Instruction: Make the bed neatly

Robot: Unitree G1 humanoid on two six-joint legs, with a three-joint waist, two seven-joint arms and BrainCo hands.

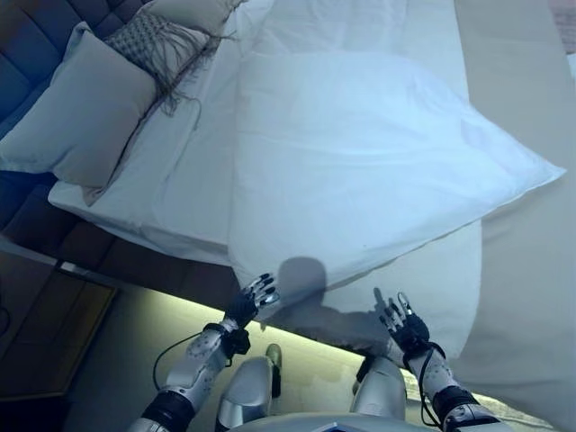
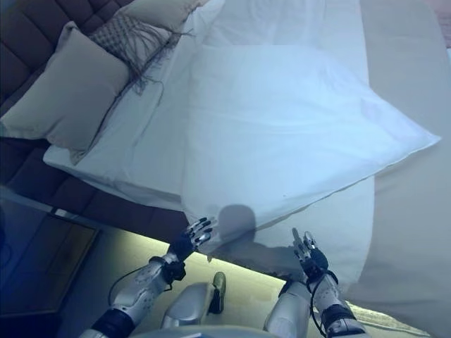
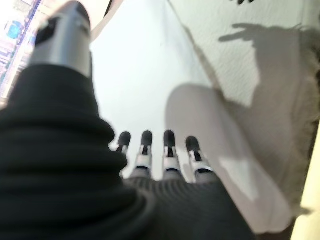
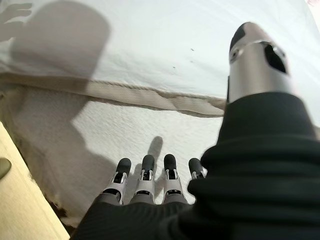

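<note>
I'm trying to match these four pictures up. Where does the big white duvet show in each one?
Left eye view: white duvet fills the centre.
Right eye view: centre again.
Left wrist view: pale surface past the fingers.
Right wrist view: upper part.
Shared landmark: the duvet's near edge, just beyond both hands.

A large white duvet (image 2: 289, 134) lies askew on the white sheet (image 2: 148, 151); both hands, left (image 2: 192, 236) and right (image 2: 307, 255), hover open-fingered at its near edge

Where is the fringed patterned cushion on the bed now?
In the left eye view the fringed patterned cushion lies at the upper left, at the head of the bed, wedged between the large grey pillow and a pale pillow beyond it.
</note>
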